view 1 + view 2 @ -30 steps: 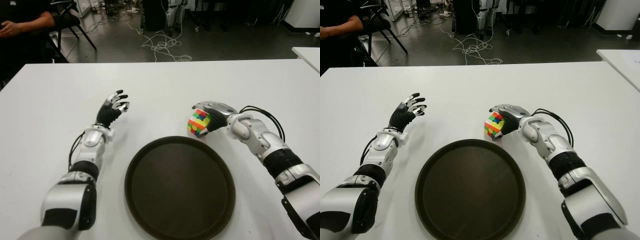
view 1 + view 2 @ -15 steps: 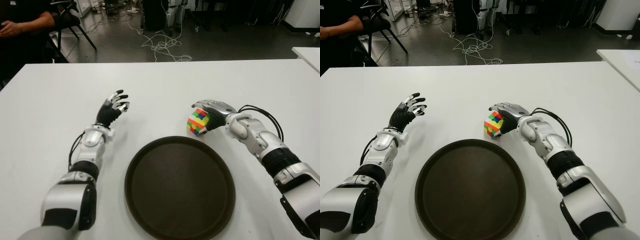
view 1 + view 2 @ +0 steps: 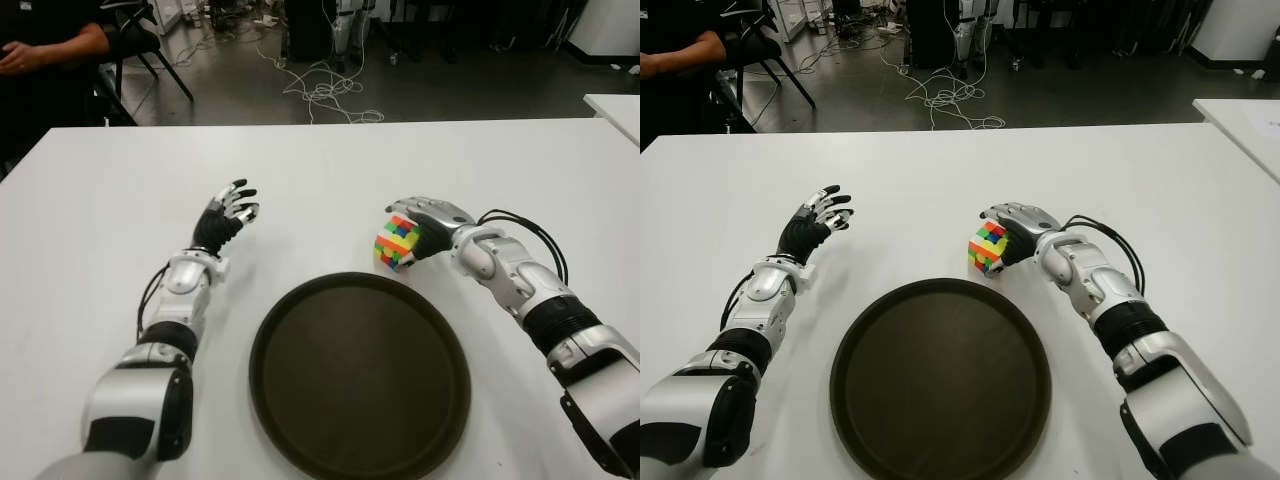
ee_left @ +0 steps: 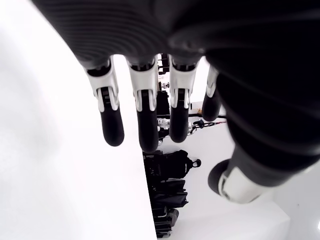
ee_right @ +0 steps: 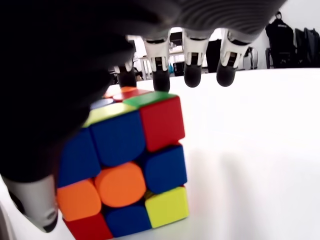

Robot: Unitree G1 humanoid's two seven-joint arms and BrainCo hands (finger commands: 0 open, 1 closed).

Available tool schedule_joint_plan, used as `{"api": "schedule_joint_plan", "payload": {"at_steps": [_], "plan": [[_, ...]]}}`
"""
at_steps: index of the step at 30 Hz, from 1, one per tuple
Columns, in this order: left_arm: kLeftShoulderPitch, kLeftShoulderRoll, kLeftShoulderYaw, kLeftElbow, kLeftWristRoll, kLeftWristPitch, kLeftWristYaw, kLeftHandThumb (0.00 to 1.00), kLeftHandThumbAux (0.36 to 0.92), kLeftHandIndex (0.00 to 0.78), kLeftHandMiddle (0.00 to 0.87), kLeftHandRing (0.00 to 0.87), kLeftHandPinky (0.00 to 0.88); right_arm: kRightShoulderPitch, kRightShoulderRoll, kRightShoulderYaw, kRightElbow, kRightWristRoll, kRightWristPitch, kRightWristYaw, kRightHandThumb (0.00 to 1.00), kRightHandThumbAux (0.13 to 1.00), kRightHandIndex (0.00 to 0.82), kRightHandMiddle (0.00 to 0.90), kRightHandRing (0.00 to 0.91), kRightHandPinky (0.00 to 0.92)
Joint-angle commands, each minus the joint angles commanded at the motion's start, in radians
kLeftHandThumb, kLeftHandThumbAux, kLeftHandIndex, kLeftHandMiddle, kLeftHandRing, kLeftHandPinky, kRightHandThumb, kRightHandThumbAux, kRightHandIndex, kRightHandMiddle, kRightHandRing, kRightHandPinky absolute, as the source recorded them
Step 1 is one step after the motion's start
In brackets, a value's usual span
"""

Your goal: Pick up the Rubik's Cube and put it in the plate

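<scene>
**Cube not yet in hand, plate waiting**

While the plate (image 3: 360, 375) sits empty in the lower middle of the eye views, nearest the robot, the cube (image 3: 396, 243) is just beyond its upper right rim, apart from it and not yet over it. The round dark plate lies flat on the white table (image 3: 100, 200).

Above the plate's right side, the right hand (image 3: 428, 222) covers the cube from above and from the right. In the right wrist view the cube (image 5: 122, 167) fills the palm side; a thumb presses low on one side and the fingertips (image 5: 192, 75) reach past its top edge rather than folding down the far face. I judge this no hold on the cube yet, the hand still open around it. Whether the cube clears the table I cannot tell.

At mid-left of the eye views, the left hand (image 3: 226, 215) shows well apart from the plate, fingers spread and relaxed, holding nothing; the left wrist view confirms the fingers (image 4: 142, 122) extended with only the table and the room past them.

Farther up, beyond the table edge, cables (image 3: 325, 90) trail across the dark floor, and a seated person (image 3: 45, 45) occupies the upper left corner.

The risk lies in the carry. Should the fingers not wrap over the far face, a quick sweep toward the plate could let the cube roll out of the palm. A low carry might also catch the cube on the plate's raised rim and knock it loose.
</scene>
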Motion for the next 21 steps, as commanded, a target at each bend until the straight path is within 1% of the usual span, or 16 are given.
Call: {"api": "schedule_joint_plan", "payload": {"at_steps": [3, 4, 5, 6, 9, 10, 11, 12, 13, 14, 15, 18, 21], "plan": [[0.0, 0.0, -0.001, 0.0, 0.002, 0.0, 0.002, 0.24, 0.706, 0.124, 0.196, 0.215, 0.236, -0.002, -0.001, 0.003, 0.003, -0.003, 0.0, -0.003, 0.0, 0.695, 0.025, 0.073, 0.078, 0.079], [0.0, 0.0, -0.002, 0.0, 0.002, 0.0, 0.003, 0.24, 0.707, 0.124, 0.195, 0.213, 0.235, -0.002, -0.002, 0.004, 0.005, -0.004, -0.002, -0.005, 0.0, 0.724, 0.04, 0.1, 0.115, 0.126], [0.0, 0.0, -0.002, 0.0, 0.003, -0.001, 0.004, 0.24, 0.707, 0.124, 0.195, 0.213, 0.234, -0.003, -0.004, 0.004, 0.008, -0.006, -0.009, -0.014, 0.0, 0.735, 0.046, 0.11, 0.129, 0.143], [0.0, 0.0, -0.002, 0.0, 0.003, -0.001, 0.005, 0.239, 0.707, 0.123, 0.194, 0.214, 0.234, -0.003, -0.005, 0.003, 0.01, -0.007, -0.015, -0.026, 0.0, 0.799, 0.068, 0.175, 0.199, 0.229], [0.001, -0.001, -0.003, 0.0, 0.003, -0.002, 0.005, 0.235, 0.708, 0.122, 0.191, 0.215, 0.236, -0.001, -0.008, -0.001, 0.009, -0.008, -0.025, -0.05, 0.081, 0.894, 0.117, 0.304, 0.321, 0.362], [0.001, -0.001, -0.003, 0.0, 0.003, -0.002, 0.005, 0.233, 0.707, 0.12, 0.189, 0.213, 0.235, 0.0, -0.009, -0.003, 0.007, -0.008, -0.027, -0.056, 0.298, 0.84, 0.217, 0.357, 0.367, 0.404], [0.001, -0.001, -0.002, 0.0, 0.002, -0.002, 0.005, 0.232, 0.707, 0.12, 0.188, 0.213, 0.235, 0.001, -0.01, -0.007, 0.002, -0.008, -0.027, -0.064, 0.376, 0.821, 0.253, 0.376, 0.384, 0.419], [0.001, -0.002, -0.002, -0.001, 0.002, -0.002, 0.004, 0.23, 0.705, 0.118, 0.186, 0.211, 0.233, 0.002, -0.011, -0.009, -0.001, -0.007, -0.027, -0.069, 0.49, 0.792, 0.307, 0.41, 0.414, 0.443], [0.001, -0.002, -0.002, -0.001, 0.002, -0.002, 0.004, 0.229, 0.704, 0.117, 0.185, 0.21, 0.233, 0.005, -0.012, -0.012, -0.008, -0.008, -0.024, -0.077, 0.563, 0.773, 0.341, 0.432, 0.433, 0.458], [0.002, -0.002, -0.002, -0.001, 0.002, -0.003, 0.003, 0.228, 0.704, 0.117, 0.185, 0.209, 0.232, 0.009, -0.009, -0.017, -0.01, -0.009, -0.019, -0.1, 0.615, 0.759, 0.343, 0.449, 0.44, 0.462], [0.002, -0.002, -0.002, -0.002, 0.002, -0.003, 0.003, 0.224, 0.701, 0.117, 0.187, 0.209, 0.229, 0.012, -0.006, -0.02, -0.01, -0.01, -0.016, -0.116, 0.691, 0.739, 0.348, 0.472, 0.45, 0.467], [0.003, -0.002, -0.003, -0.001, 0.004, -0.003, 0.008, 0.216, 0.691, 0.116, 0.187, 0.21, 0.233, 0.02, 0.001, -0.033, -0.011, -0.009, -0.006, -0.179, 0.781, 0.714, 0.353, 0.499, 0.456, 0.458], [0.004, -0.001, -0.003, -0.001, 0.005, -0.003, 0.008, 0.214, 0.689, 0.116, 0.187, 0.212, 0.241, 0.023, 0.003, -0.036, -0.009, -0.008, -0.003, -0.214, 0.811, 0.705, 0.356, 0.506, 0.456, 0.445]]}}
